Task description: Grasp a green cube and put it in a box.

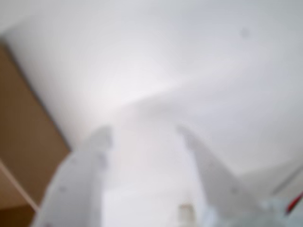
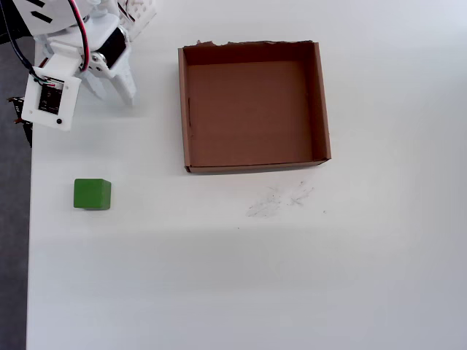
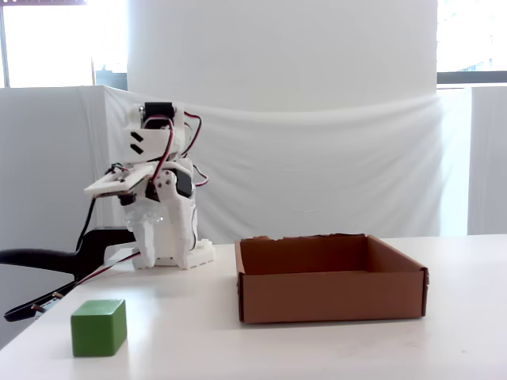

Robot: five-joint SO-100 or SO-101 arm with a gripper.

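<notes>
The green cube (image 2: 92, 194) sits alone on the white table near its left edge in the overhead view, and at the front left in the fixed view (image 3: 98, 327). The box (image 2: 322, 102), a shallow brown cardboard tray with nothing in it, stands right of the cube (image 3: 329, 294). My gripper (image 2: 115, 93) hangs at the back left beside the arm's base, above the cube in the overhead view and left of the box. In the blurred wrist view my gripper (image 1: 144, 132) is open with only white table between the fingers. The cube is out of that view. A brown surface (image 1: 23, 142) fills its left edge.
The table's left edge (image 2: 29, 240) runs close beside the cube. The arm's base (image 3: 170, 253) stands at the back left with red wires and a black clamp (image 3: 47, 261) off the table's side. Faint scuff marks (image 2: 277, 200) lie in front of the box.
</notes>
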